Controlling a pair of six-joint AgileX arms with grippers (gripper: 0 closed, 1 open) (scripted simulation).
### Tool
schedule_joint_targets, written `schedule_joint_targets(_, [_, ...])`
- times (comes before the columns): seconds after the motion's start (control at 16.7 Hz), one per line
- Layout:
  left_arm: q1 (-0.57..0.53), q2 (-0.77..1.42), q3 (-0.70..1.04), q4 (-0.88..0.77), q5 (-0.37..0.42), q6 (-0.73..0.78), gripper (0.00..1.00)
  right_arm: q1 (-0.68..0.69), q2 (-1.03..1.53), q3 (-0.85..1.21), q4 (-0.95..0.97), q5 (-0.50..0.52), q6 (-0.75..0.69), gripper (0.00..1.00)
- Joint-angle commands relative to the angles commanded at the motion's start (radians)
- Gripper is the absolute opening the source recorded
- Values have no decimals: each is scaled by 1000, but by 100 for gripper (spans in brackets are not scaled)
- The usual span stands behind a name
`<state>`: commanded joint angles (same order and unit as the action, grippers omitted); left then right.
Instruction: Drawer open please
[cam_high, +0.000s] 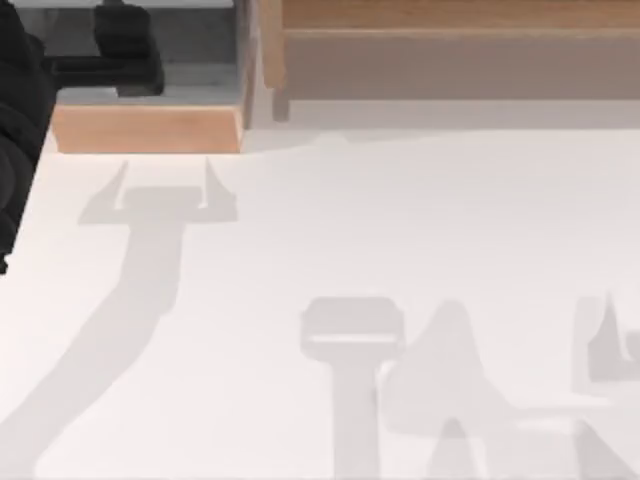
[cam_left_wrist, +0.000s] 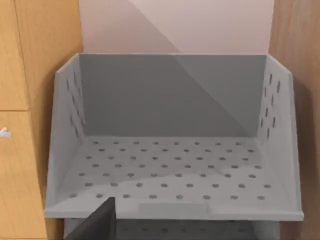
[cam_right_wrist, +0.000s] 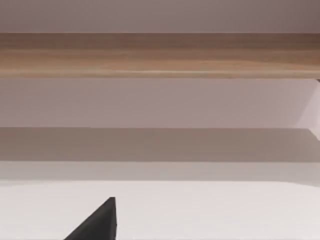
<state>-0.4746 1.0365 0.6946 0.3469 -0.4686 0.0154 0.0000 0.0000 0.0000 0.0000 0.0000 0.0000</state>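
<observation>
Top view: grey open-fronted rack at approx 11 o'clock, wood base under it facing the white counter (cam_high: 330, 250), left arm (cam_high: 20, 120) dark over the far-left edge w/ left gripper (cam_high: 125, 50) above the rack, finger spread not readable; wood cabinet (cam_high: 450, 50) along 12 to 1 o'clock. Left wrist view: looks into grey perforated rack tier (cam_left_wrist: 170, 170), wood cabinet panels either side, one dark finger (cam_left_wrist: 97, 222) at the frame edge, can't tell how far open, nothing seen held. Right wrist view: wood cabinet edge (cam_right_wrist: 160, 55) across, pale counter below, one dark finger (cam_right_wrist: 97, 222) of right gripper, gap not readable.
</observation>
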Motion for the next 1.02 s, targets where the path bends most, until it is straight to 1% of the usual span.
schedule_joint_targets(0.18, [52, 47, 21, 36, 32, 63, 100, 0, 0, 0, 0, 0, 0, 100])
schedule_joint_targets(0.3, [122, 114, 49, 86, 80, 152, 100, 0, 0, 0, 0, 0, 0, 100])
schedule_joint_targets(0.42, [210, 204, 86, 151, 147, 271, 100, 0, 0, 0, 0, 0, 0, 100])
schedule_joint_targets(0.66, [412, 432, 173, 315, 322, 568, 100, 0, 0, 0, 0, 0, 0, 100])
schedule_joint_targets(1.02, [694, 826, 305, 582, 625, 1067, 100, 0, 0, 0, 0, 0, 0, 100])
